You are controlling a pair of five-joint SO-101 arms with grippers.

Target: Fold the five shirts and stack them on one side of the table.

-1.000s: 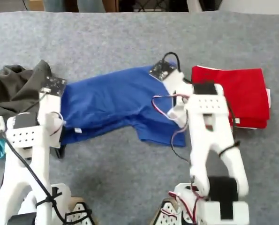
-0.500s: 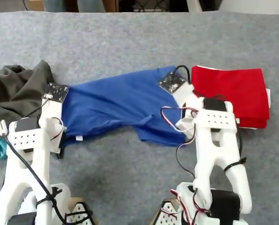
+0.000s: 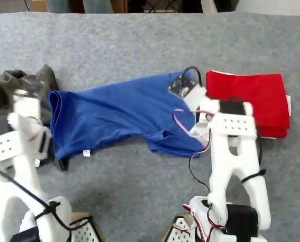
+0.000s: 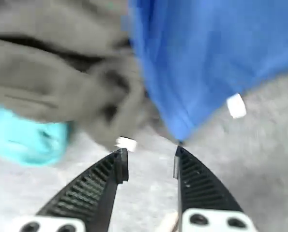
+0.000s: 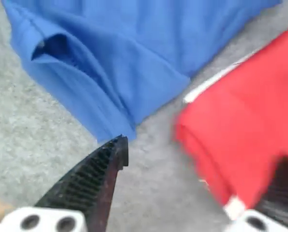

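A blue shirt (image 3: 124, 113) lies spread across the middle of the grey felt table (image 3: 139, 40). A folded red shirt (image 3: 253, 101) rests at the right. A crumpled dark olive shirt (image 3: 18, 85) lies at the left over a teal shirt (image 4: 30, 140). My left gripper (image 4: 148, 157) is open over bare felt, just off the blue shirt's (image 4: 206, 58) corner and the dark shirt (image 4: 61, 72). My right gripper (image 5: 199, 159) is open wide over the gap between the blue shirt (image 5: 124, 53) and the red shirt (image 5: 240, 125); in the high view the right gripper (image 3: 187, 91) sits at the blue shirt's right edge.
Bare felt stretches across the back of the table and along the front between the two arm bases (image 3: 210, 227). A white tag (image 3: 86, 153) shows at the blue shirt's front hem.
The left arm has swung left off the blue shirt's edge toward the dark shirt. The right arm shifted slightly right. The blue shirt now lies flat with its left edge folded.
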